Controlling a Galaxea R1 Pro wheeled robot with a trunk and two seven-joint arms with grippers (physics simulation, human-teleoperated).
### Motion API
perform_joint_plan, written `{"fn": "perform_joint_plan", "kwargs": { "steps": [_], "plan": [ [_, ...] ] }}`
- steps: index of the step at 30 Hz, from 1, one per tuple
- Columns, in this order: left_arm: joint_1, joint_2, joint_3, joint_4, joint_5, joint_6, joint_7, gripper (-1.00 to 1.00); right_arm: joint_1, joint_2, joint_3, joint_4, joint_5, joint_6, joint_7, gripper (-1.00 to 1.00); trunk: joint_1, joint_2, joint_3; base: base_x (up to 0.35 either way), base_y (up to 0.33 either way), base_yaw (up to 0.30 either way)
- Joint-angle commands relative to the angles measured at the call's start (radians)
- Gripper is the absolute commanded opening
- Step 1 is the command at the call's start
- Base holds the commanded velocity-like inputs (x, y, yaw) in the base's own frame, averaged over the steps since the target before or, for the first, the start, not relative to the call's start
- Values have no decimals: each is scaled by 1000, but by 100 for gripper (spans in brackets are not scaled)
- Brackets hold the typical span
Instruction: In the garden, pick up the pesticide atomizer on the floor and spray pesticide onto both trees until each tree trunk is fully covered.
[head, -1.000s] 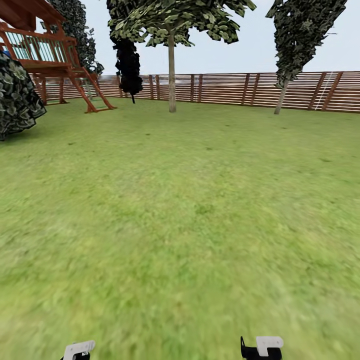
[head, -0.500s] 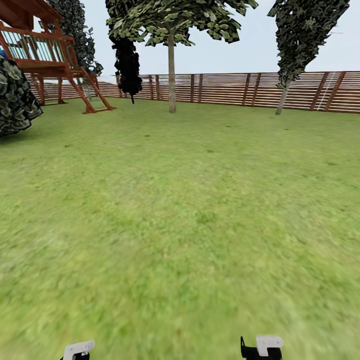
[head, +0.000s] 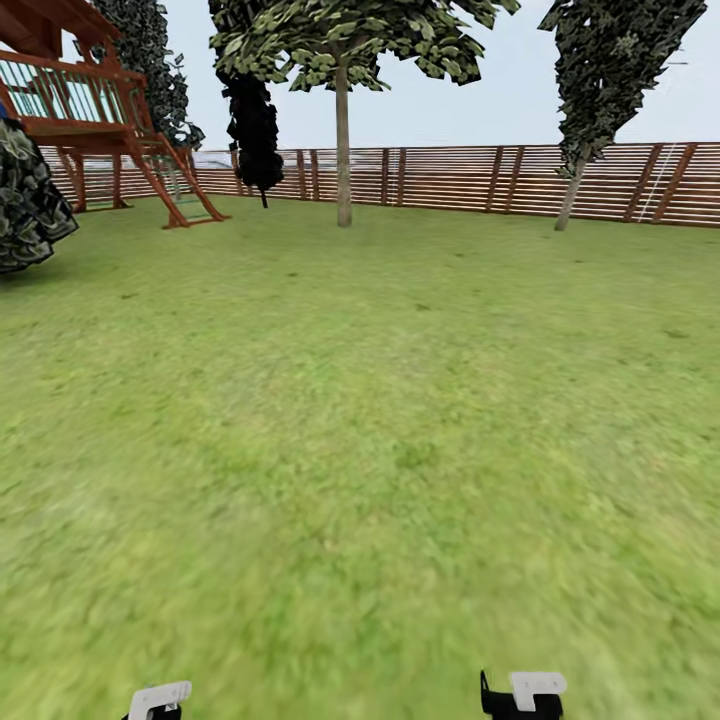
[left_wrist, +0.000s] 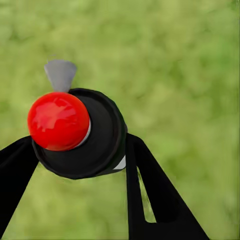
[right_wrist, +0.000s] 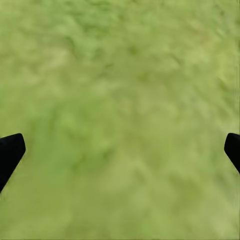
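The pesticide atomizer (left_wrist: 85, 135), a black round body with a red ball top and a grey nozzle, sits between my left gripper's (left_wrist: 80, 145) black fingers (left_wrist: 150, 185), which are shut on it above the grass floor (left_wrist: 190, 75). Low in the head view I see bits of my left gripper (head: 155, 702) and my right gripper (head: 522, 697). In the right wrist view the right gripper (right_wrist: 120, 150) is open, its fingertips (right_wrist: 10, 150) far apart over bare grass. Far ahead by the fence stands a tree (head: 343, 40) with a straight pale bare trunk (head: 343, 150).
A brown slatted fence (head: 470, 180) bounds the lawn (head: 360, 400). A red wooden play tower with a ladder (head: 110, 120) stands far left beside a dark bush (head: 25, 200). Dark narrow trees rise at the back left (head: 255, 130) and back right (head: 600, 80).
The whole head view has shifted slightly, the play tower sliding left and the right tree sliding right: the camera has moved forward. Both grippers hold their places in the picture.
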Motion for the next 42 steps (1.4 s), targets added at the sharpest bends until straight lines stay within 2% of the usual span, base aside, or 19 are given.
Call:
{"fn": "perform_joint_plan", "kwargs": {
  "steps": [1,5,42],
  "plan": [
    [-1,-1,6,1,-2,-3,-4,-100,0,5,9,1,-9,-2,-1,100,0,0,-1,339,0,0],
    [-1,2,7,1,-1,-3,-4,-100,0,13,14,0,-5,-3,1,100,0,0,-1,339,0,0],
    [-1,-2,7,1,-2,-3,-3,-100,-1,12,8,-2,-10,-7,-1,100,0,0,-1,339,0,0]
  ]
}}
